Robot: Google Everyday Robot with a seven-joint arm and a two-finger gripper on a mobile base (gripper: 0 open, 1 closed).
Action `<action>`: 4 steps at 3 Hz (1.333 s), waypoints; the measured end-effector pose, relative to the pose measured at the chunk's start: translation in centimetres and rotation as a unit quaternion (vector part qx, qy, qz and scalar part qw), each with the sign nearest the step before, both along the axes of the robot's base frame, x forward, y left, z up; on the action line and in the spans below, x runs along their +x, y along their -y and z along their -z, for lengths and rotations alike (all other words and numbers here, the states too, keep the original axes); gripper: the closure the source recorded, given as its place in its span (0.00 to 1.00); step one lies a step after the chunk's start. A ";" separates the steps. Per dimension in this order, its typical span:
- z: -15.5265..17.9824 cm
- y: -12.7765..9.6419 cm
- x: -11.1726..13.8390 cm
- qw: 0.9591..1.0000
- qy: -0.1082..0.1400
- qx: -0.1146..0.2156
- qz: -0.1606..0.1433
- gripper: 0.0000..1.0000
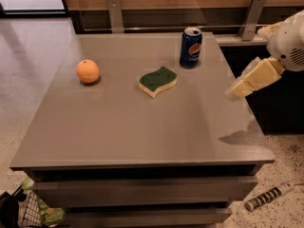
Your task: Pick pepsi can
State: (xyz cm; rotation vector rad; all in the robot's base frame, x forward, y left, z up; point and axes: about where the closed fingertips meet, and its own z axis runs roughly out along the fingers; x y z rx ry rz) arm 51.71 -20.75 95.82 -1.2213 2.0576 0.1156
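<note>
Step judged as approach: nothing is held yet. The pepsi can (191, 47) is seen upright at the far right part of the surface (118, 127), close to the back edge. The gripper (240, 88) is held over the right edge of the surface, nearer the camera than the can and to its right, well apart from it, tip pointed down and left. Whether the gripper is spread or closed cannot be told from this view.

To be done well: the gripper should be carried back and left toward the can and brought level with the middle of the can body, not the silver top. It should be spread wider than the can before arrival. The side of the can facing the gripper is seen free, so that line is preferred. The can is tall and narrow, so it is judged easy to tip if knocked high; it should be centred in the grasp before closing, then lifted straight up. The sponge (158, 81) lies in front and left of the can, near but not touching, and should not be swept. The orange (88, 71) sits well apart on the left, judged no concern.

Counts: one pepsi can, one sponge (green top, pale underside), one orange, one gripper, one surface. Two metal brackets (114, 13) are counted behind the back edge. One dark cylindrical object (270, 196) is seen on the floor at lower right, kind not told
</note>
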 end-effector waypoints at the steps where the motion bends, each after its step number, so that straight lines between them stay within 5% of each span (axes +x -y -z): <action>1: 0.3 -1.3 3.4 0.994 0.054 0.095 0.001 0.00; 3: -2.8 -2.3 10.4 0.953 0.198 0.225 0.033 0.00; 4: -2.8 -2.3 10.4 0.953 0.198 0.225 0.033 0.00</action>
